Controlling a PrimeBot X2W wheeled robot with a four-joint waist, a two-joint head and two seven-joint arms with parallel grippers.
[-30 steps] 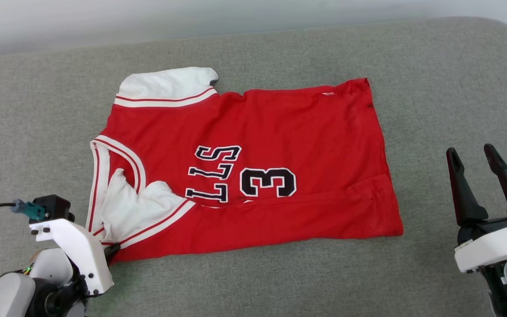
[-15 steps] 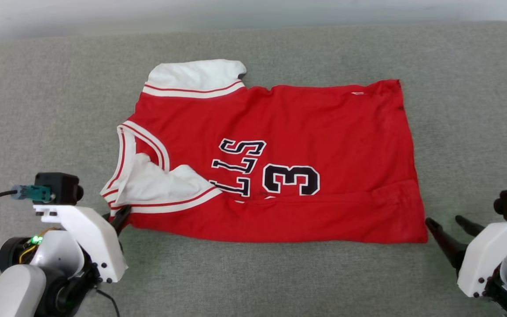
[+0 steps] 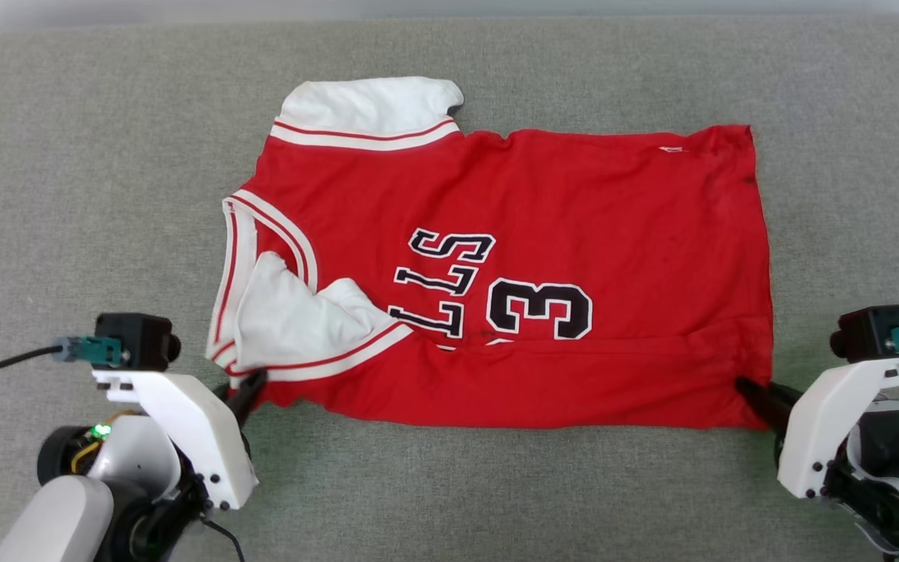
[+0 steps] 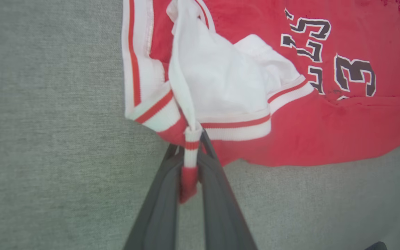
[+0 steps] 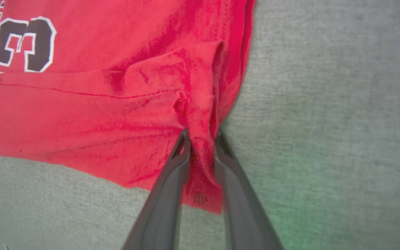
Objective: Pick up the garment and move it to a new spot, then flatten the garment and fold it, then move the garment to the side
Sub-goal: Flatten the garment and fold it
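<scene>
**Robot takes hold of a jersey at two corners.** A red garment is seen laid out sideways on a table covered in grey fabric. Its collar end is turned toward the robot's left and its hem toward the right. The nearer long edge is folded over onto the front, so that the black, white-outlined lettering is cut off at the fold, just beside the numeral 3. The far sleeve, white with striped trim, is spread flat at the far edge. The near sleeve is crumpled over the collar opening.

The near-left corner is pinched by the left hand. In the left wrist view a strip of striped trim is clamped between two dark fingers pressed together on it, and a red tail of cloth is seen hanging down between them.

The near-right corner, at the hem, is taken by the right hand. In the right wrist view a bunched ridge of red cloth is caught between its fingers, both of which are touching it. Both hands are seen low, close to the table, with the garment lying between them along its folded edge.
</scene>
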